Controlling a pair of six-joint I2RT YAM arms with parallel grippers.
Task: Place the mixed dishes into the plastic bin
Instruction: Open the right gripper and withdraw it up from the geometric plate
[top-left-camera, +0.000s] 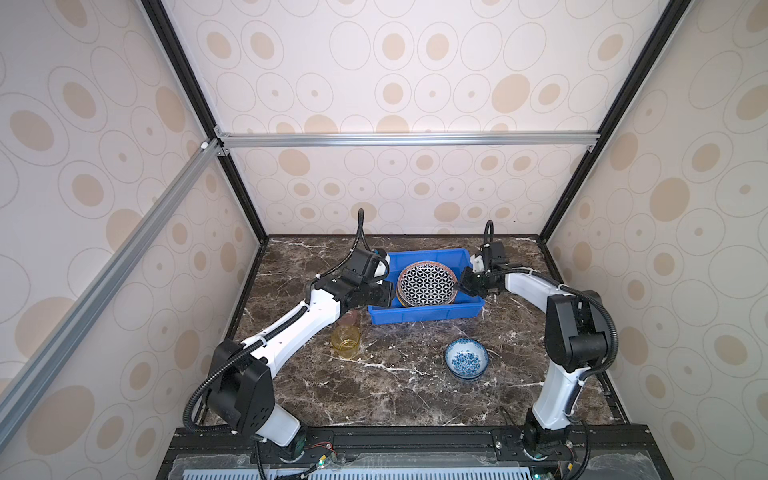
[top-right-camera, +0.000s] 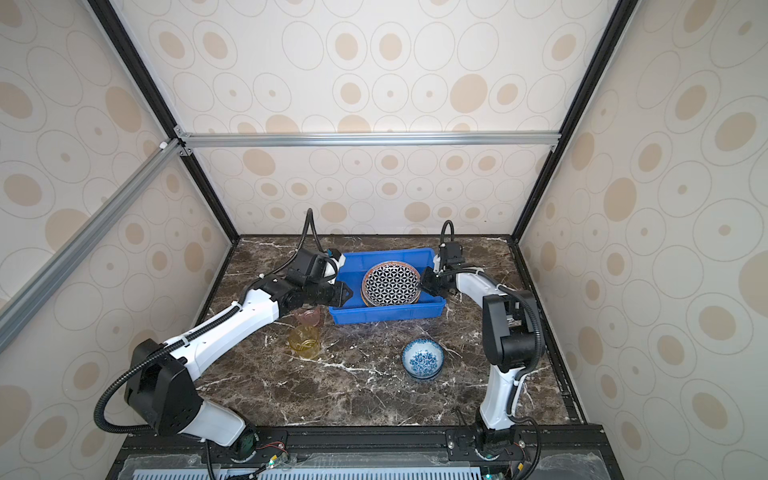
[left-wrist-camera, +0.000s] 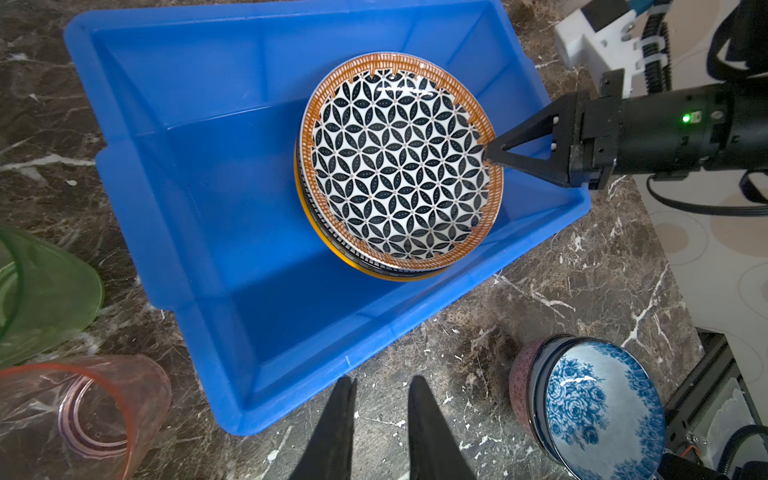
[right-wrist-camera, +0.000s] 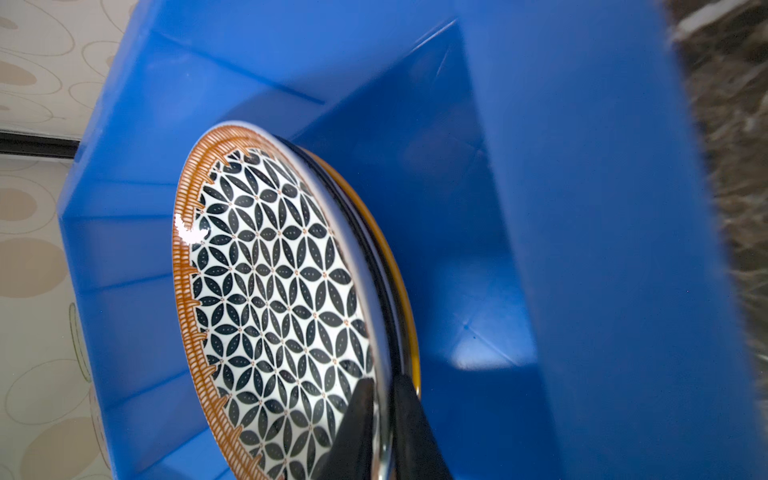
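**Plate in Bin, Right Pincer on Its Rim**

From your left: the left pincer (left-wrist-camera: 382, 386) hovers narrowly parted and empty, just outside the left end of the bright blue rectangular plastic bin (top-left-camera: 428, 318). Inside, the round black-and-white geometric ceramic plate (top-left-camera: 427, 283) lies face-up atop a stack (left-wrist-camera: 328, 245), with no long axis. The right pincer (left-wrist-camera: 486, 151), the nearer one, clasps its right rim; the plate lies leftward.
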